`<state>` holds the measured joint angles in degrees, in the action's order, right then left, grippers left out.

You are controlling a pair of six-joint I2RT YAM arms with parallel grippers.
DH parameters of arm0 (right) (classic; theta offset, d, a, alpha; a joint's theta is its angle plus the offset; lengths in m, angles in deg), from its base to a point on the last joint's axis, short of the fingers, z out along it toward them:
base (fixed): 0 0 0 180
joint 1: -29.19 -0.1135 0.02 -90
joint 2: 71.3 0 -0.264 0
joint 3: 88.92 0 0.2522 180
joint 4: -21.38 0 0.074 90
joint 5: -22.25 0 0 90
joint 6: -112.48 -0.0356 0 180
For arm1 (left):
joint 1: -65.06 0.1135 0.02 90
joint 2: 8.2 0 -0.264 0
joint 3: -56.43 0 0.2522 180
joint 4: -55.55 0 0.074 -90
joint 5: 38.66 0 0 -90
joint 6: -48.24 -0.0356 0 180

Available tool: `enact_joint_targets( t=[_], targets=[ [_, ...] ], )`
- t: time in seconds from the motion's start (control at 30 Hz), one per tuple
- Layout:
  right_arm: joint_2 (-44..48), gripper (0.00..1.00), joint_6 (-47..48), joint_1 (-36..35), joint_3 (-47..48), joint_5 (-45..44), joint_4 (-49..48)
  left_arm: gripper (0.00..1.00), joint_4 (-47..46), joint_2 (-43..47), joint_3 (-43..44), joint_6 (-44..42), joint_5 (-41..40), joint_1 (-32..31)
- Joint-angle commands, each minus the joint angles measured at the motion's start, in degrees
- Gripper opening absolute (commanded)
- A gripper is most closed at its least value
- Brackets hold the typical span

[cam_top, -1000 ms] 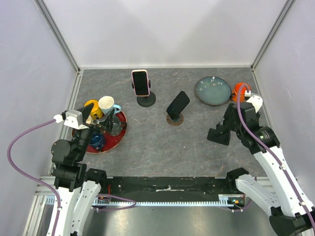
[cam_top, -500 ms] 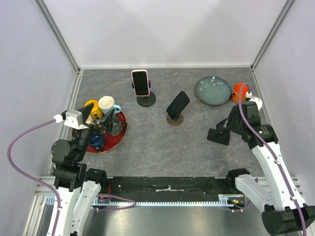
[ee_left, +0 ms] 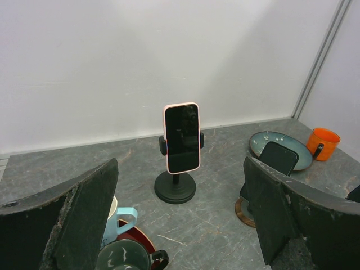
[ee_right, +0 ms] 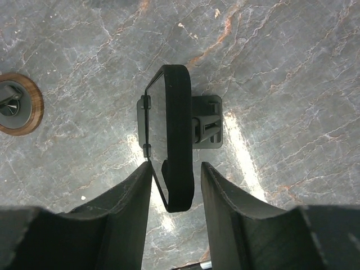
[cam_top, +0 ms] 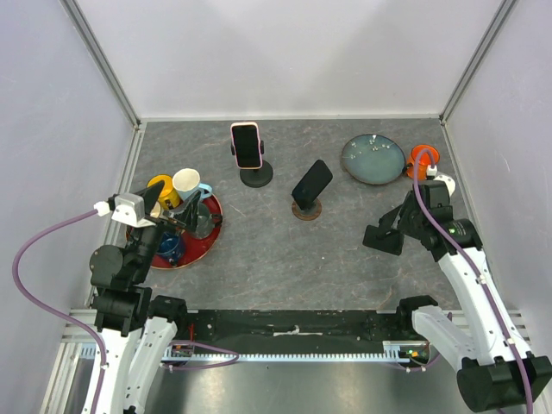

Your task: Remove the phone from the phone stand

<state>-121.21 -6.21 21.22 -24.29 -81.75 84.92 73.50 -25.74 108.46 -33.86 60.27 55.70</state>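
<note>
Upright phone (ee_right: 179, 112) seen between left gripper's spread fingers (ee_right: 124, 208); wooden stand (ee_right: 17, 104) near; plate (cam_top: 373, 159) beyond

Robot manipulation lab cell. Walled on three sides by plain white panels (cam_top: 293, 52), joined at aluminium corner posts (cam_top: 105, 60) at upper left and upper right of the top view. Floored with a grey stone-pattern mat (cam_top: 285, 267). Edged along the bottom by a slotted aluminium rail (cam_top: 293, 354) next to two bolted arm bases (cam_top: 423, 312). Wired with purple cable (cam_top: 16, 267) at lower left. Stocked with staged props: mugs on a red tray (cam_top: 200, 248) at centre left, a pink-cased phone (cam_top: 247, 145) on a black stand (cam_top: 256, 178) at upper centre, a plate (cam_top: 373, 159) and an orange mug (cam_top: 421, 155) at upper right.
</note>
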Motion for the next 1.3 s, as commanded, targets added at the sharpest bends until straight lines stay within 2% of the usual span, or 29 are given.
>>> enact_joint_targets(
  t=[0.0,0.2,0.4,0.6,1.07,1.27],
  targets=[
    [0.95,0.47,0.21,0.32,0.54,-1.29,-3.11,1.0,-0.85,0.05,-0.03,1.59,-0.05,0.31],
    [1.92,0.37,0.56,0.23,1.68,-2.17,-3.2,1.0,-1.11,-0.39,0.15,1.68,0.56,0.4],
    [2.63,0.21,1.26,0.23,3.53,-1.91,-3.02,1.0,-1.46,-1.09,0.06,1.85,1.35,0.31],
    [3.15,0.0,1.97,-0.12,5.55,-1.47,-2.85,1.0,-1.72,-1.53,0.15,1.94,2.58,0.4],
    [5.7,0.0,6.27,-3.45,12.32,-0.07,-3.11,1.0,-2.25,-7.06,1.2,3.7,6.26,0.31],
    [7.9,0.0,9.44,-5.39,11.71,8.19,-7.41,1.0,1.25,-13.65,5.24,4.58,10.66,0.31]
  ],
)
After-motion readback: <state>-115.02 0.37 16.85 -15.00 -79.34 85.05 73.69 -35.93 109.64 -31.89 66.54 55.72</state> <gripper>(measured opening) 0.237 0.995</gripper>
